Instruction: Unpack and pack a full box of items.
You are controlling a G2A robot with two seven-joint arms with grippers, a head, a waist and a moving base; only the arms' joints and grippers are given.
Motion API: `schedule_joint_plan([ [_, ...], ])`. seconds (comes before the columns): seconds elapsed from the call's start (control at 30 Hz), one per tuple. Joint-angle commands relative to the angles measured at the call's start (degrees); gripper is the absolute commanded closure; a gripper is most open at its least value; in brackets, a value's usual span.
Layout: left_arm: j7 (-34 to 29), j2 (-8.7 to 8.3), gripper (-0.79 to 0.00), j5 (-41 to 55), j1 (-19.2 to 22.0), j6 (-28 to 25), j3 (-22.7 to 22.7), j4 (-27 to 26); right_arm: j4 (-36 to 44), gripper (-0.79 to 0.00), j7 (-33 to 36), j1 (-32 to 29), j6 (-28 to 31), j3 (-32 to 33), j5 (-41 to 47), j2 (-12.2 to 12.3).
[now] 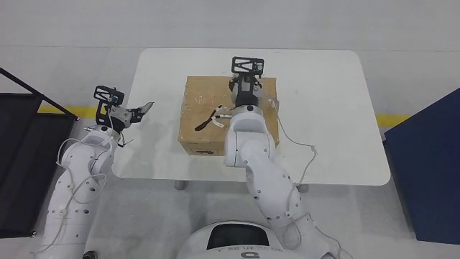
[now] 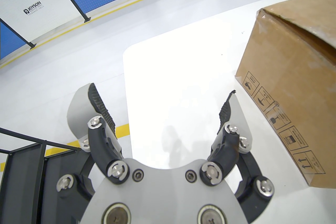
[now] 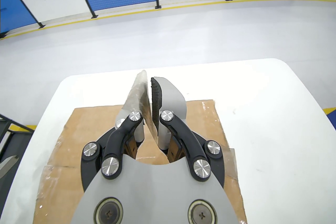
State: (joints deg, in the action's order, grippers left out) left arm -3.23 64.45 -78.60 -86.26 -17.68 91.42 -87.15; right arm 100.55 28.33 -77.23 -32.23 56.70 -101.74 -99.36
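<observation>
A brown cardboard box (image 1: 205, 101) stands in the middle of the white table (image 1: 323, 101), its top flaps down and edged with clear tape. One flap is lifted slightly, leaving a dark gap along the box (image 2: 288, 93) top. My right gripper (image 3: 147, 78) hovers over the box (image 3: 89, 128), shut, its tips above the box's far edge; crinkled clear film clings to one finger (image 3: 136, 93). My left gripper (image 1: 141, 108) is open over the table's left edge, beside the box and apart from it. Nothing lies between the left gripper's (image 2: 161, 89) pads.
A black metal rack (image 1: 21, 151) stands on the floor left of the table. A blue panel (image 1: 428, 165) stands to the right. A thin cable (image 1: 298, 144) from the right arm trails over the table right of the box. Bare tabletop surrounds the box.
</observation>
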Motion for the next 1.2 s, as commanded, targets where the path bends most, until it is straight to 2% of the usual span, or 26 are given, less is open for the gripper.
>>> schedule_joint_plan([
  [0.0, -0.12, 0.0, -0.785, 0.09, 0.11, -0.13, -0.05, -0.04, 1.55, 0.0, -0.69, -0.96, 1.21, -0.49, 1.11, 0.46],
  [0.33, -0.67, -0.01, -0.785, 0.26, 0.8, -0.28, -0.39, 0.18, 4.24, 0.0, -0.97, -2.53, 5.34, -3.04, 4.84, 1.7],
  [0.4, -0.73, 0.0, -0.785, 0.25, 0.94, -0.31, -0.55, 0.21, 2.5, 0.0, 0.69, -0.96, 6.49, -3.88, 6.08, 1.4],
  [0.8, -0.23, -0.03, -0.785, 0.6, 1.06, -0.66, -0.61, 1.06, -14.23, 0.0, 5.52, 10.98, 2.76, -11.02, 8.5, -2.22],
  [0.97, 0.05, -0.05, -0.785, 0.69, 1.1, -0.7, -0.6, 1.77, -19.56, -0.231, 6.45, 14.13, 2.57, -13.46, 9.73, -3.7],
  [1.03, -0.02, -0.06, -0.785, 0.69, 1.19, -0.72, -0.66, 1.87, -21.26, -0.397, 6.29, 15.07, 2.27, -14.64, 10.03, -4.33],
  [1.07, -0.07, -0.06, -0.785, 0.65, 1.26, -0.76, -0.72, 1.81, -22.01, -0.668, 6.26, 15.5, 1.98, -15.12, 10.17, -4.65],
  [1.1, -0.13, -0.06, -0.785, 0.58, 1.35, -0.7, -0.73, 1.67, -22.63, -0.745, 6.24, 15.89, 1.78, -15.53, 10.42, -4.95],
  [1.13, -0.24, -0.07, -0.785, 0.5, 1.38, -0.71, -0.77, 1.49, -23.19, -0.785, 6.25, 16.23, 1.66, -15.86, 10.73, -5.24],
  [1.17, -0.31, -0.07, -0.785, 0.5, 1.4, -0.69, -0.79, 1.27, -23.58, -0.785, 6.17, 16.52, 1.56, -16.12, 11.17, -5.52],
])
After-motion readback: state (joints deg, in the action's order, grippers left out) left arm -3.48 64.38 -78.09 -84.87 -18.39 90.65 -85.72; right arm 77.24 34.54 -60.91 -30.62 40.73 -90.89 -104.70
